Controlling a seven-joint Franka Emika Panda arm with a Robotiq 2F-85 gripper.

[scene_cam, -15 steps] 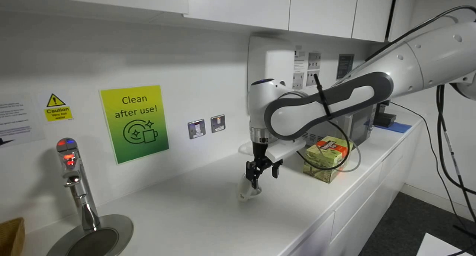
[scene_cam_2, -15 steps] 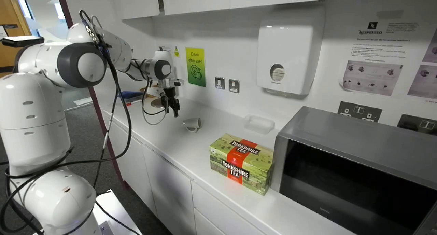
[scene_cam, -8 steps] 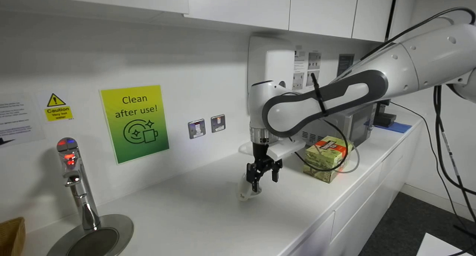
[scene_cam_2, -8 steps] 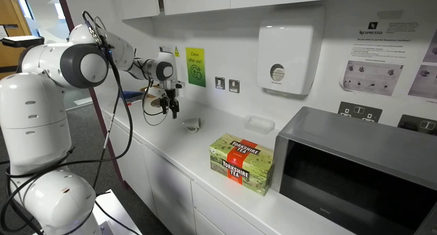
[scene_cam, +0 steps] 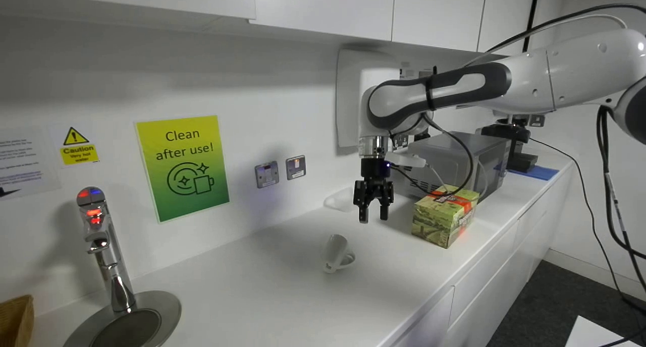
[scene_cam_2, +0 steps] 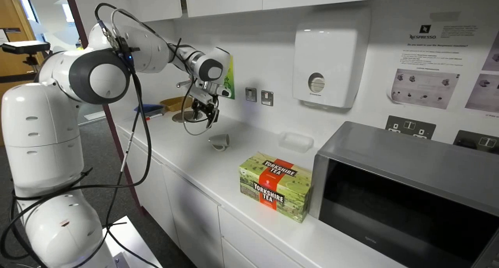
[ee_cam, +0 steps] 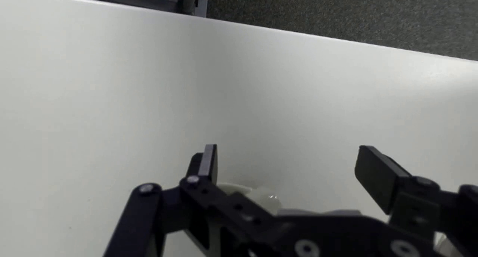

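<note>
A white mug lies on its side on the white counter. It also shows in an exterior view, its handle low against the counter. My gripper points down and hangs above the counter, apart from the mug. It shows dark and tilted in an exterior view. In the wrist view my gripper is open, its fingers wide apart with nothing between them. Part of the mug shows below, beside the left finger; the rest is hidden behind the gripper.
A tea box stands beside the microwave. A clear plastic tub sits near the wall. A tap, a round sink and a wicker basket are at the counter's far end. Cupboards hang above.
My gripper has risen and moved away from above the mug, turning so both fingers show side by side in an exterior view. The mug has stayed in place.
</note>
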